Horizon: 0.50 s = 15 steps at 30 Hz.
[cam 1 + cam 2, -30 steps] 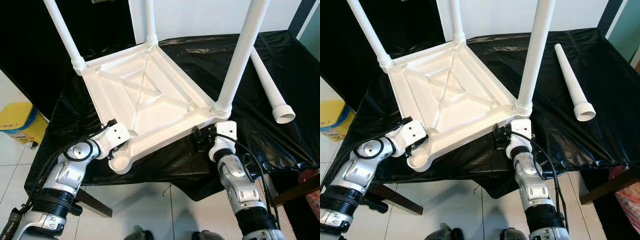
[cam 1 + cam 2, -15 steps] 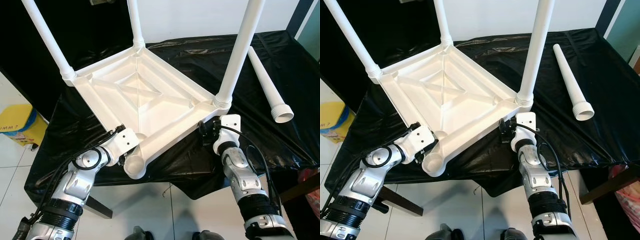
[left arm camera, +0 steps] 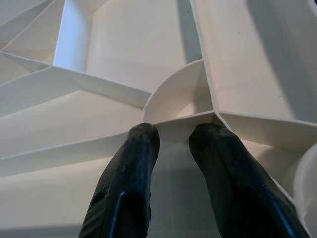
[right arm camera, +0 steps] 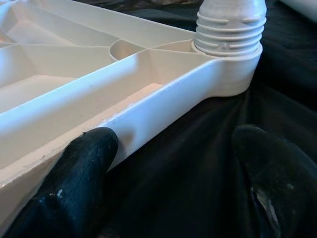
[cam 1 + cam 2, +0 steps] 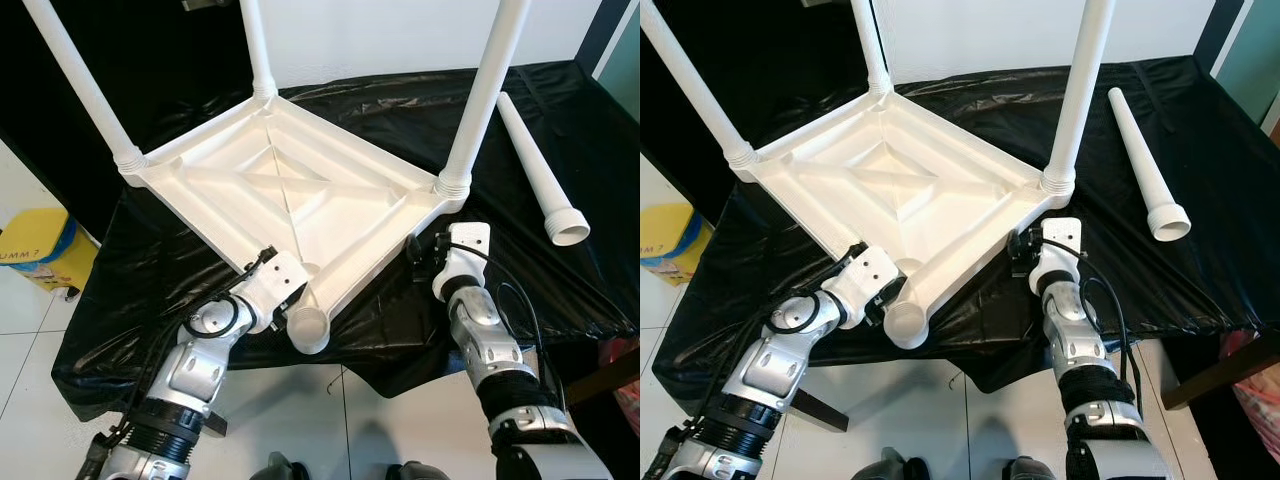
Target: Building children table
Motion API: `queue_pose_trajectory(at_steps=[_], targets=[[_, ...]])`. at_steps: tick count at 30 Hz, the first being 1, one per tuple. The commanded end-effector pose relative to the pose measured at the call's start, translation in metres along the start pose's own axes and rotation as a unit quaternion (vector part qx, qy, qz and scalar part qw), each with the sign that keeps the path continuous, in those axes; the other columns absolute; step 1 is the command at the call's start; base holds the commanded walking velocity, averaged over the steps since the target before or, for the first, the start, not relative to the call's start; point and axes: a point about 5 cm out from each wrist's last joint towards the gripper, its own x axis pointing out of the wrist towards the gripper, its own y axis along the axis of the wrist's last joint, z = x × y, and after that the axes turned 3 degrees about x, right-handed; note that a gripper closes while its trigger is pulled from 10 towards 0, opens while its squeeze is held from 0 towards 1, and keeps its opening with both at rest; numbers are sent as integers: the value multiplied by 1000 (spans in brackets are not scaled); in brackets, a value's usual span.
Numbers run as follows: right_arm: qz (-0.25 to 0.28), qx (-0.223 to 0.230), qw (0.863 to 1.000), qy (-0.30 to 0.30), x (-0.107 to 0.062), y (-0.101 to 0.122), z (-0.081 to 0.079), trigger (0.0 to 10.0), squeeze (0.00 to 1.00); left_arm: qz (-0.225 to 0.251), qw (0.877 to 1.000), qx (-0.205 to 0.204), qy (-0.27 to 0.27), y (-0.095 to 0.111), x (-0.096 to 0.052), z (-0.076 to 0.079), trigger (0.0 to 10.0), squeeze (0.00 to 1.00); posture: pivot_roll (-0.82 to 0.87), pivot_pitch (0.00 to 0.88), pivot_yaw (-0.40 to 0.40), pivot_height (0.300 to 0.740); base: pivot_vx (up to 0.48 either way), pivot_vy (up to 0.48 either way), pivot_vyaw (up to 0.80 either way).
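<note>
Inverted white children's tabletop (image 5: 290, 190) w/ 3 legs fitted, on black-draped desk (image 5: 400, 100); left hand (image 3: 173, 144) partly open at rib nr empty 4th socket (image 5: 307, 328), right hand (image 4: 173, 168) spread, one finger at rim, prob. steadying for loose leg (image 5: 540, 170) lying apart.

Yellow box (image 5: 40, 250), partly legible print, "MM 7"

Left hand (image 3: 173, 136) partly open, right hand (image 4: 173, 163) agape.
</note>
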Motion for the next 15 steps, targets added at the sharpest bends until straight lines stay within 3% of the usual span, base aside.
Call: queue_pose_trajectory(at_steps=[1,2,4,9,12,15], targets=[[5,-1,998,56,3,1,-32,10000,0,56,997,1,-50,23,10,18,10000,0,-8,89,74,740,0,0,0],[5,-1,998,56,3,1,-32,10000,0,56,997,1,-50,23,10,18,10000,0,-8,89,74,740,0,0,0],[13,-7,999,39,2,2,-28,10000,0,56,998,1,-24,20,4,1,10000,0,-5,88,69,740,0,0,0],[22,-17,1000,7,-5,0,-15,10000,0,56,998,-1,2,13,-7,-20,10000,0,-1,88,62,740,0,0,0],[44,-30,998,-27,-17,0,-1,10000,0,59,998,1,26,4,-23,-44,10000,0,-11,88,60,740,0,0,0],[65,-43,997,-22,-29,1,-1,10000,0,70,997,9,39,3,-31,-56,10000,0,-12,90,59,740,0,0,0]])
